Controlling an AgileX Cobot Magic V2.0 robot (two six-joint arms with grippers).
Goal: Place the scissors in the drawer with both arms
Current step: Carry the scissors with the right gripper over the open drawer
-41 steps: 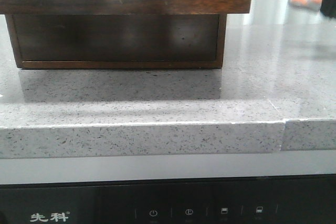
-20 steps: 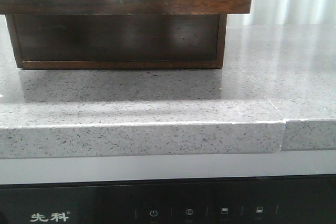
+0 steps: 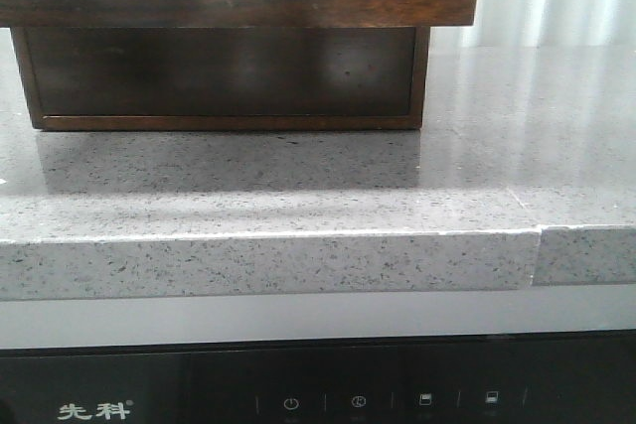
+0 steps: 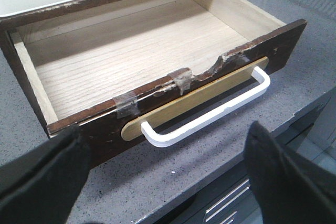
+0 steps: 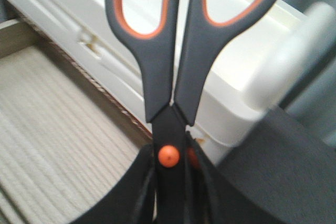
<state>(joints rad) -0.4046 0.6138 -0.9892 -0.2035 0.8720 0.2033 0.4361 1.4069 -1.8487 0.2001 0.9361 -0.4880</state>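
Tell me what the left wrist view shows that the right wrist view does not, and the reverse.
Only the left wrist view shows the open left gripper, the drawer front with its white handle, and the grey countertop. Only the right wrist view shows the scissors, clamped near the orange pivot by the right gripper, and a white container behind. Both show the drawer's light wooden floor, with nothing on it.

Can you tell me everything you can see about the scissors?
The scissors have dark grey handles with bright orange lining inside both finger loops and an orange pivot screw. They look closed, handles together. The right gripper clamps them near the pivot, hiding the blades. Below them lies the open drawer's pale wooden floor.
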